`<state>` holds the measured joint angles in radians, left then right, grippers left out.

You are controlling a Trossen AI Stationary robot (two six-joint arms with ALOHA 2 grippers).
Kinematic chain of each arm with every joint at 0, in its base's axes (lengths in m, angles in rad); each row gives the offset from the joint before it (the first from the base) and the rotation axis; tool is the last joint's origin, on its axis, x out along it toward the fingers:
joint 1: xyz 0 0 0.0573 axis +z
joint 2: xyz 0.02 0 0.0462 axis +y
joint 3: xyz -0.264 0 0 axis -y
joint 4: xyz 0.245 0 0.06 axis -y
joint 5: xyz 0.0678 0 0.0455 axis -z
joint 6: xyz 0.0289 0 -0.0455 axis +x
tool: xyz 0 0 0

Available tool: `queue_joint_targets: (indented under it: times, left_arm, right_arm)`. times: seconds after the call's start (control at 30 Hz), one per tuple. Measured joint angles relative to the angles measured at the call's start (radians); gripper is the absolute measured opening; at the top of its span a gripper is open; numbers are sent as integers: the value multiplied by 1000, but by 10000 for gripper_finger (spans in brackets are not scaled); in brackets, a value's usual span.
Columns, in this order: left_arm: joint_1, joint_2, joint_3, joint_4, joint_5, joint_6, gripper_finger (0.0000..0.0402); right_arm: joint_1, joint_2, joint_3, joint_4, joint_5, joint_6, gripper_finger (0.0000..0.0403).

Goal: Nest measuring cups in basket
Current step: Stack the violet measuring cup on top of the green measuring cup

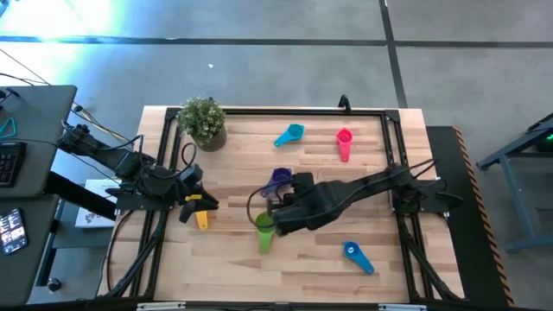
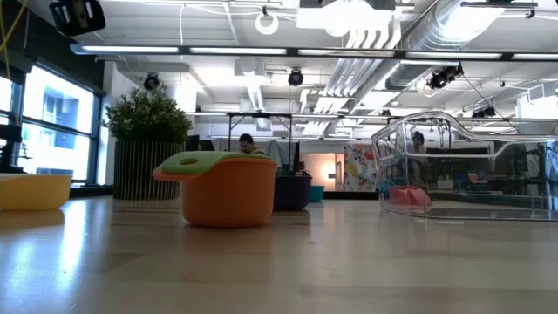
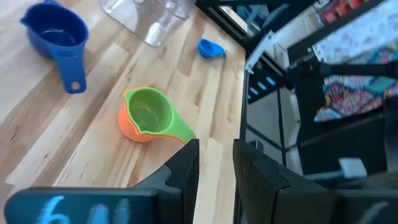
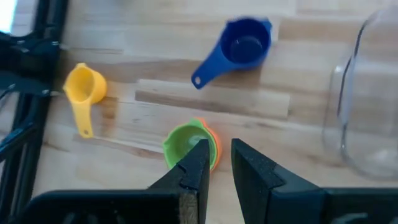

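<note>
The green cup (image 4: pixel 185 144) sits nested in the salmon cup (image 2: pixel 228 199) near the table's middle. My right gripper (image 4: pixel 219 146) hovers over them (image 1: pixel 275 220) with only a narrow gap between its fingers. It does not show at table height in the low view. My left gripper (image 3: pixel 216 146) waits at the table's left (image 1: pixel 193 202), also narrowly open, beside the yellow cup (image 1: pixel 201 221). The purple cup (image 1: pixel 278 180), light blue cup (image 1: pixel 290 134), magenta cup (image 1: pixel 344 142) and blue cup (image 1: pixel 357 257) lie apart on the wood. The clear basket (image 2: pixel 462 170) stands to the right of the nested pair (image 4: pixel 367 93).
A potted plant (image 1: pixel 204 121) stands at the far left corner. Black frame rails (image 1: pixel 164 164) run along the table's edges. The right arm (image 1: pixel 363 186) stretches across the table's middle, over where the clear basket stands, and I cannot make the basket out in the high view.
</note>
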<state>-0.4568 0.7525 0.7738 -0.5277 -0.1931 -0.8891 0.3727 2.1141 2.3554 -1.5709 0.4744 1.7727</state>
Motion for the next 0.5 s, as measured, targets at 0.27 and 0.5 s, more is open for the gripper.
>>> queue_joint_targets:
  times: [0.27,0.5]
  left_arm:
    - [0,0,0,1,-29,-110,87]
    - [0,0,0,1,-31,-183,87]
  right_arm:
    - [-2,-100,0,0,25,-235,60]
    - [-2,-179,0,0,18,-422,60]
